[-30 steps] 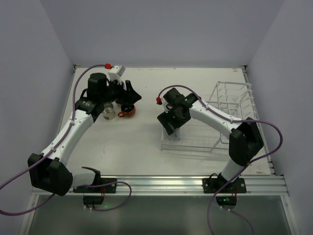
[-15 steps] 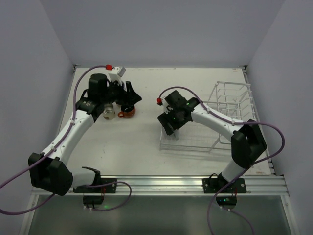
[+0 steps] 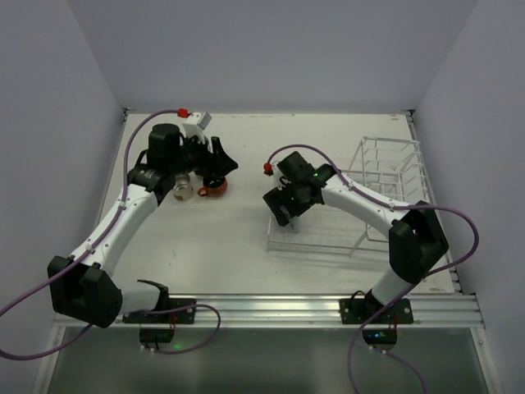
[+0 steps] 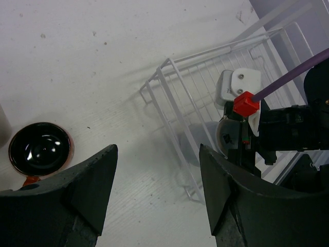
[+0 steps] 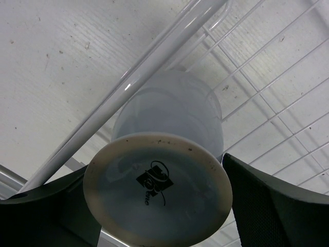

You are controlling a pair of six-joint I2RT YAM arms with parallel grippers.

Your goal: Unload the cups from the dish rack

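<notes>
The white wire dish rack (image 3: pixel 385 176) stands at the right, and its low tray end shows in the left wrist view (image 4: pixel 200 98). My right gripper (image 3: pixel 287 207) is at the tray's left end, open around the light blue-grey cup (image 5: pixel 164 154), which is upside down with its printed base towards the camera. My left gripper (image 3: pixel 223 162) is open and empty above the table (image 4: pixel 158 154). The orange-red mug (image 3: pixel 215 188) stands upright just below it, its dark inside showing in the left wrist view (image 4: pixel 40 149). The beige tumbler (image 3: pixel 182 188) stands left of the mug. The lavender tumbler is out of view.
The rack's tall basket section (image 3: pixel 394 160) is at the far right by the wall. A thick white rack rail (image 5: pixel 133 82) runs just behind the cup. Bare white table (image 3: pixel 246 222) lies between the mug and the rack.
My right gripper and the rack's near left corner have barely moved. My left gripper has barely moved.
</notes>
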